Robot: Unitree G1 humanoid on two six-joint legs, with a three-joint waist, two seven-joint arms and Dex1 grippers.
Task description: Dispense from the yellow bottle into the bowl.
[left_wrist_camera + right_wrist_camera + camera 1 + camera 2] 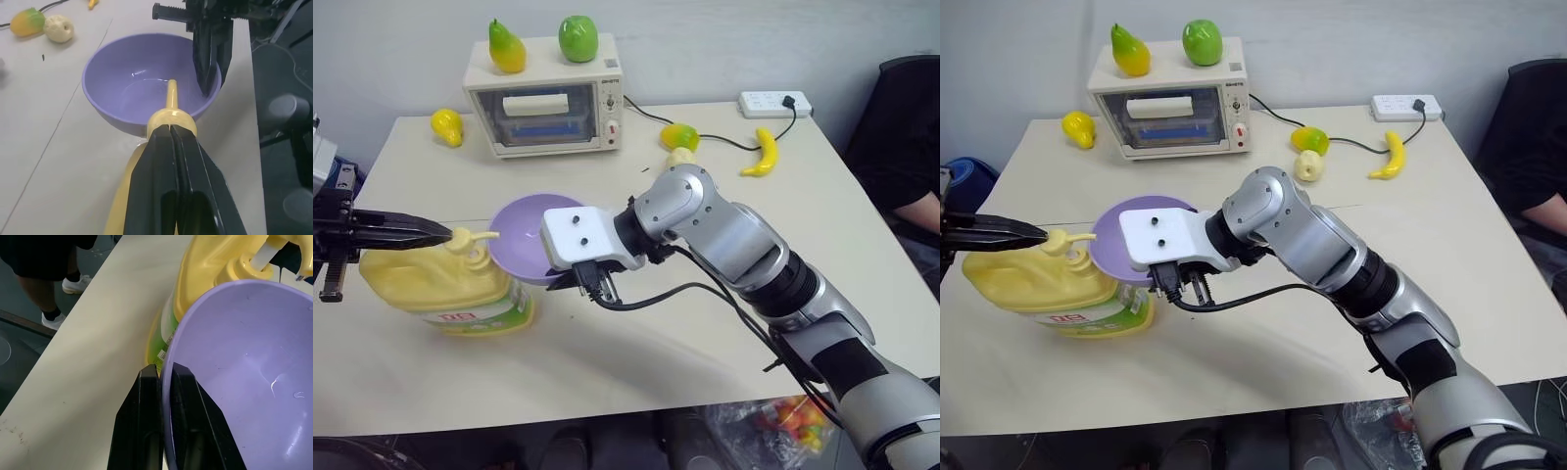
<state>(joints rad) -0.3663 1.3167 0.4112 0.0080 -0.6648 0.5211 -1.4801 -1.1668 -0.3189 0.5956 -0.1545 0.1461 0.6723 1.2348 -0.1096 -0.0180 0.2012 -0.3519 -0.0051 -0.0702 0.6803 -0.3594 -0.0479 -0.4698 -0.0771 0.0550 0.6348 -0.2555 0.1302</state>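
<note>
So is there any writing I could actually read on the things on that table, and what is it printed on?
Nothing reads clearly.
Yellow bottle: red characters on its label, too blurred to read.
Small white oven: a short dark brand mark at the top of its control panel, too small to read; the marks around its knobs likewise.
Power strip: no text that can be made out.
Bowl: plain, no text.

Silver-grey right arm (744,245), white wrist block, two screws, black cable, black fingers (171,186).
</note>
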